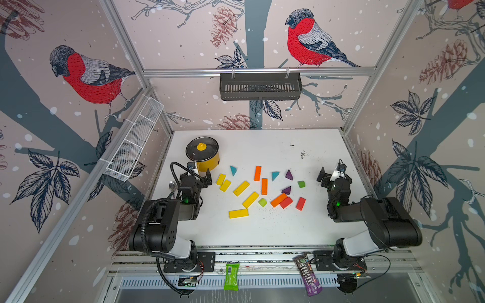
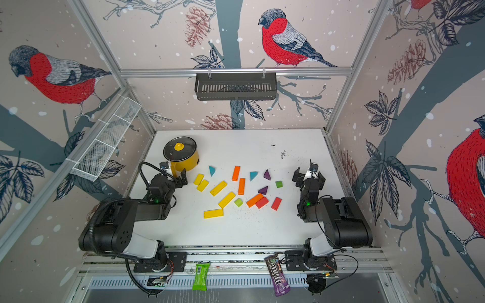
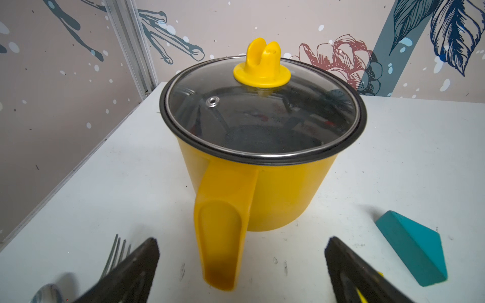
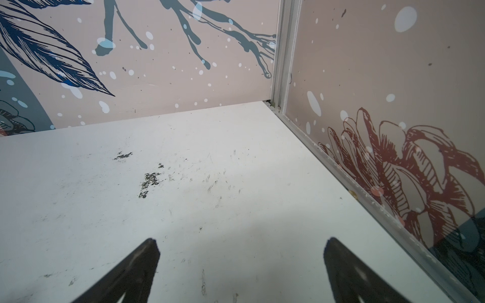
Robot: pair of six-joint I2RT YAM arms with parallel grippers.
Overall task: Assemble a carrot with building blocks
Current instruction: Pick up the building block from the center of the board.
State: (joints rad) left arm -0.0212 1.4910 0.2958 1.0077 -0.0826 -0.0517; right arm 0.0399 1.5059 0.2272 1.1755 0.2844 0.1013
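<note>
Left claw [image 3: 242,240] spread wide | right claw [image 4: 241,240] spread wide | building blocks [image 1: 264,186] scattered between them, untouched

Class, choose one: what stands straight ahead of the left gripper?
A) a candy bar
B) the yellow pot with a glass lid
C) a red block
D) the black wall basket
B: in the left wrist view the yellow pot stands just beyond the open left gripper, handle towards it.

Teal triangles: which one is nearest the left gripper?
The teal triangle beside the pot, close to the left gripper. The other teal triangle lies past the orange bars, near a purple triangle.
</note>
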